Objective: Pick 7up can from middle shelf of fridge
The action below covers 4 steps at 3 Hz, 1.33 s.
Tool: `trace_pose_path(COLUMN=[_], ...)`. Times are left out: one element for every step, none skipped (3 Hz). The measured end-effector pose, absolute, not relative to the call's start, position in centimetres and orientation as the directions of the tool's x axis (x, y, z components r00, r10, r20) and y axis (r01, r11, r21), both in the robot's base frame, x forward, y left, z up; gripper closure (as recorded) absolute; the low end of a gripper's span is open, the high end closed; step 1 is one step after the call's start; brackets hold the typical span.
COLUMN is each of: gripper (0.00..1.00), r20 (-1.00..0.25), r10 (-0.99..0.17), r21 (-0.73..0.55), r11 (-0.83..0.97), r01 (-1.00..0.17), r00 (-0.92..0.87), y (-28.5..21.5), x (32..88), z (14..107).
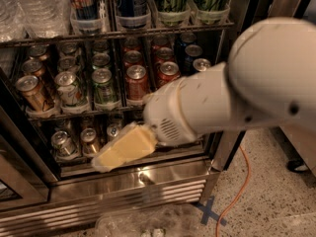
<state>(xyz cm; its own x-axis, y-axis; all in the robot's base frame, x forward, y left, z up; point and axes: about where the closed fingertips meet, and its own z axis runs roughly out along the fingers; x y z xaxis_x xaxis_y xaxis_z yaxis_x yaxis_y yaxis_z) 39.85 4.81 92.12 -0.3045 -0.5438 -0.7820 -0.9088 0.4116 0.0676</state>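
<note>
Gripper (123, 149) hangs before the fridge's (123, 184) lower rack, below and right of the 7up can (69, 92), which stands at the front of the middle shelf (54, 115), second lane from left. Whether the jaws are apart cannot be told. Best approach: rise, shift left, enter squarely, sparing the green can (103, 87) alongside.

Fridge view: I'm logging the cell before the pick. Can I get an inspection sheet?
Surface: middle shelf, wire rack lined with rows of short cans.
Job's things: 7up can upright in the front row, between a gold-brown can and a green can; fridge open.
Clutter: clear plastic wrap on the floor by the fridge base.
Grippers: gripper hangs before the lower cans, below and right of the 7up can, apart from it.
Cables: orange cable on the floor at right.
Surroundings: speckled floor, blue tape cross, water bottles on top.
</note>
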Motion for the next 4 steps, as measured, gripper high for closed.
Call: trace_pose_path(gripper=[0.00, 0.00, 0.00, 0.00], r20=[-0.825, -0.888, -0.908, -0.908], r10=[-0.469, -0.404, -0.381, -0.381], r21=[0.103, 0.041, 0.019, 0.019], r11=[0.424, 0.402, 0.379, 0.379], r01=[-0.900, -0.915, -0.925, -0.925], r00=[-0.315, -0.218, -0.175, -0.175], y=[10.6, 15.7, 17.4, 17.4], x=[37.3, 36.6, 36.0, 36.0], z=[90.0, 91.2, 92.4, 92.4])
